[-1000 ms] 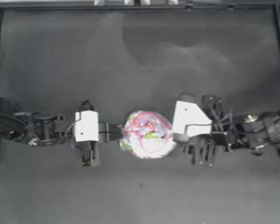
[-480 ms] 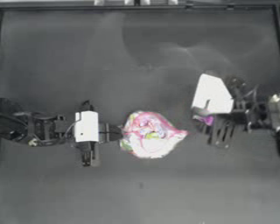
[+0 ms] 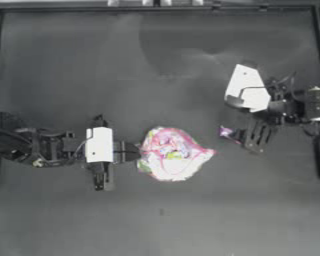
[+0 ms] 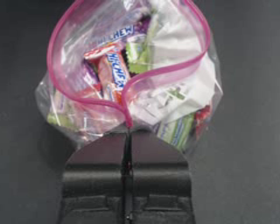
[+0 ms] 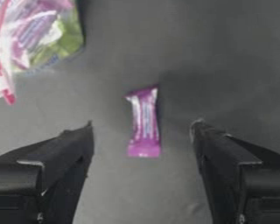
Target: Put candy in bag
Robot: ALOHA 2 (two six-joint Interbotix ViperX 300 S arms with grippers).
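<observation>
The bag (image 3: 173, 154), clear plastic with a pink seal strip and colourful sweets inside, lies at the table's middle. My left gripper (image 3: 130, 151) is shut on its left edge; in the left wrist view the closed jaws pinch the pink strip and the bag (image 4: 131, 78) gapes open beyond them. The candy (image 3: 226, 132), a small purple-wrapped piece, lies on the table to the right of the bag. My right gripper (image 3: 249, 141) hovers open beside it. In the right wrist view the candy (image 5: 144, 122) lies between the spread fingers (image 5: 69, 148), untouched, with the bag (image 5: 31, 39) farther off.
The dark table (image 3: 156, 60) has a raised rim along its back and side edges. Nothing else lies on it besides the bag and the candy.
My right gripper has left the bag's right edge and swung right and toward the back, now open over the candy. The bag has spread slightly. The left gripper holds still.
</observation>
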